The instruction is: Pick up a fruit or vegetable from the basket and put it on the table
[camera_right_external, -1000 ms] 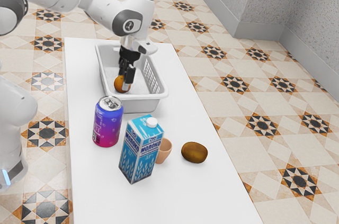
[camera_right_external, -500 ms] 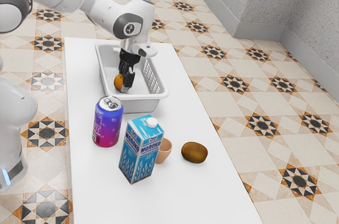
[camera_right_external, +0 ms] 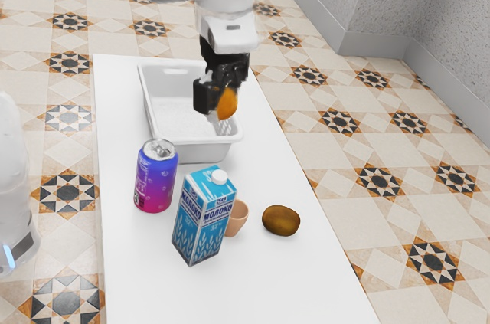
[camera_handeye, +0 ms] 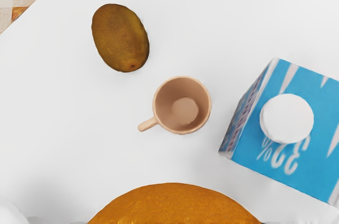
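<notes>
My gripper (camera_right_external: 218, 103) is raised, shut on an orange fruit (camera_right_external: 229, 103). Part of the fruit is hidden behind a black finger in the exterior view. The grey-white basket (camera_right_external: 201, 152) stands on the white table (camera_right_external: 306, 293), and no other fruit can be made out inside it. In the wrist view the held orange fruit (camera_handeye: 175, 205) bulges up at the lower edge, under my hand.
A brown oval fruit (camera_right_external: 281, 220), also in the wrist view (camera_handeye: 121, 37), lies on the table beside a small tan cup (camera_right_external: 238, 218) (camera_handeye: 182, 105). A blue milk carton (camera_right_external: 204, 217) (camera_handeye: 286, 128) stands beside the cup, and a purple-blue can (camera_right_external: 155, 177) stands closer to the basket.
The orange fruit has left the basket floor in my gripper. My hand has risen and moved toward the exterior view's right, while the basket and the items on the table have stayed put.
</notes>
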Controlling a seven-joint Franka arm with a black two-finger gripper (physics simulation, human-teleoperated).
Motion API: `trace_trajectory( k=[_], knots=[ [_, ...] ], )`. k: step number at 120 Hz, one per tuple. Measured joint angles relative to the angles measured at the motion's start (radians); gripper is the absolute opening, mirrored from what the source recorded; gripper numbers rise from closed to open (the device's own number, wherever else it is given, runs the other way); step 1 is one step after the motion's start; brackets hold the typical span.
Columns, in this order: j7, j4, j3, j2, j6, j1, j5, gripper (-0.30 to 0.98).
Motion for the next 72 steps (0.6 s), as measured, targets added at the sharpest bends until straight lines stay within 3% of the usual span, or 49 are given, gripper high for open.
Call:
trace_trajectory(
  k=[7, 15, 34, 42, 59, 72],
  knots=[
    [0.003, 0.025, -0.051, -0.004, -0.028, -0.094, -0.014, 0.36],
    [0.006, 0.070, -0.113, 0.000, -0.050, -0.136, -0.031, 0.36],
    [0.014, 0.175, -0.267, 0.016, -0.064, -0.057, -0.070, 0.37],
    [0.019, 0.237, -0.412, 0.018, -0.059, 0.104, -0.104, 0.36],
    [0.046, 0.378, -0.798, 0.017, -0.053, 0.551, -0.214, 0.36],
    [0.067, 0.452, -0.997, 0.016, -0.050, 0.775, -0.263, 0.36]
  ],
)
